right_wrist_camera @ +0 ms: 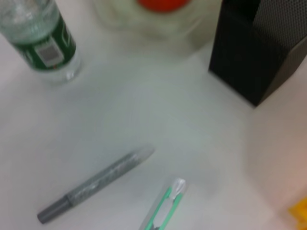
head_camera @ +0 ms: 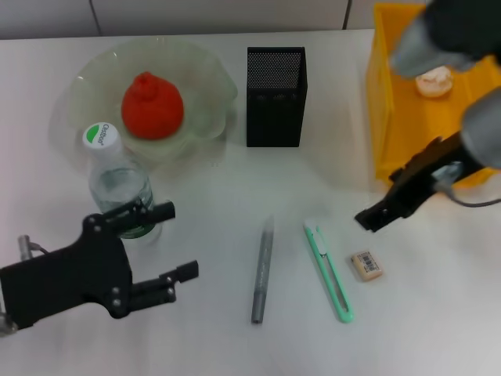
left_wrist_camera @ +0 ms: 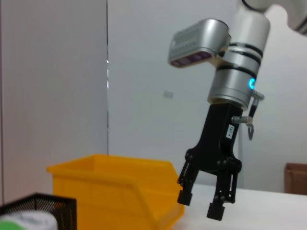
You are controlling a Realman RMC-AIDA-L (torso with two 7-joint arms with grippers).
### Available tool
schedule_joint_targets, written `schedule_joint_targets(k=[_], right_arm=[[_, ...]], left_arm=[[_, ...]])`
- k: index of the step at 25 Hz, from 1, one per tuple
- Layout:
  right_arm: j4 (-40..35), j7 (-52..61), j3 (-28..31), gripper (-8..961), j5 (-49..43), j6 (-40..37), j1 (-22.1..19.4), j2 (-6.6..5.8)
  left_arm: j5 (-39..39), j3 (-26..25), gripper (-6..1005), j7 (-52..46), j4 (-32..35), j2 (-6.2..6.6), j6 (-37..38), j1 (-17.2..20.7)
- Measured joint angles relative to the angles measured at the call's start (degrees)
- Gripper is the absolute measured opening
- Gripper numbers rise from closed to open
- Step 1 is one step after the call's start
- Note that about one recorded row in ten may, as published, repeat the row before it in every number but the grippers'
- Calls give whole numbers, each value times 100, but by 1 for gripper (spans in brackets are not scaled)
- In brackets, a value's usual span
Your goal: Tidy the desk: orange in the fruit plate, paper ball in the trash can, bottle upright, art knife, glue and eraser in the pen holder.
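The orange (head_camera: 153, 106) lies in the clear fruit plate (head_camera: 207, 78). The paper ball (head_camera: 433, 81) lies in the yellow trash bin (head_camera: 377, 94). The bottle (head_camera: 117, 184) stands upright in front of the plate. The grey glue stick (head_camera: 263, 270), the green art knife (head_camera: 329, 270) and the eraser (head_camera: 366, 265) lie on the table in front of the black mesh pen holder (head_camera: 275, 95). My left gripper (head_camera: 176, 241) is open and empty just in front of the bottle. My right gripper (head_camera: 369, 219) hangs open and empty above the table, near the eraser; it also shows in the left wrist view (left_wrist_camera: 200, 205).
The right wrist view shows the bottle (right_wrist_camera: 43, 38), pen holder (right_wrist_camera: 261, 52), glue stick (right_wrist_camera: 96, 184) and knife tip (right_wrist_camera: 163, 211). The left wrist view shows the yellow bin (left_wrist_camera: 115, 191) and the pen holder's rim (left_wrist_camera: 38, 206). The table is white.
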Motion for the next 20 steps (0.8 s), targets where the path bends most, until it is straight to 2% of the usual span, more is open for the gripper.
schedule_joint_targets(k=[4, 9, 20], right_arm=[[664, 300, -592, 838, -67, 303, 317, 19], [1048, 478, -1067, 835, -53, 741, 479, 25], [1890, 819, -1785, 823, 68, 1443, 872, 46]], left_arm=[[120, 2, 784, 17, -269, -5, -105, -84], [134, 3, 785, 20, -357, -5, -207, -116], [145, 44, 785, 34, -529, -2, -306, -222]])
